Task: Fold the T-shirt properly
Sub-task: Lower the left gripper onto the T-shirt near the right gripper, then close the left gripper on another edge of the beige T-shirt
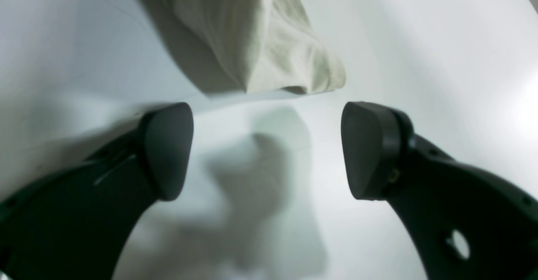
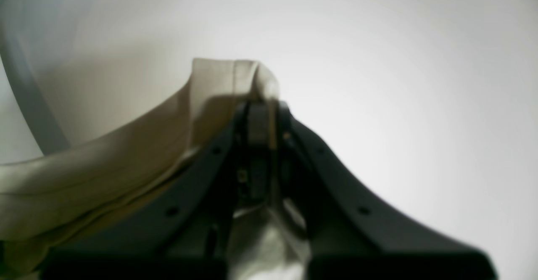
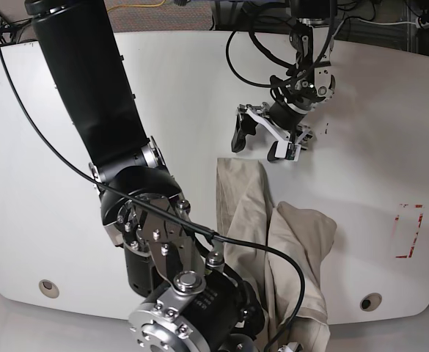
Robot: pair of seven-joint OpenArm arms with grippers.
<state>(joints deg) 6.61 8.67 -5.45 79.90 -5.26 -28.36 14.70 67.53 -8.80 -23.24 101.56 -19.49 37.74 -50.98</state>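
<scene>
The beige T-shirt (image 3: 273, 235) hangs in long folds from my right gripper, which is high over the white table (image 3: 60, 161). My left gripper (image 3: 258, 145) hovers just past the T-shirt's lower end. In the left wrist view my left gripper (image 1: 267, 149) stands open and empty, with a corner of the T-shirt (image 1: 252, 40) on the table just beyond its pads (image 1: 166, 149). My right gripper (image 2: 261, 112) is shut on a fold of the T-shirt (image 2: 105, 170), which drapes off to the left. In the base view the right arm's fingers are out of view past the bottom edge.
The bulky right arm (image 3: 104, 125) covers the table's left-centre and front. A red rectangular mark (image 3: 409, 231) sits near the right edge. Two round holes (image 3: 48, 287) (image 3: 370, 301) lie along the front edge. Cables (image 3: 258, 44) hang over the back.
</scene>
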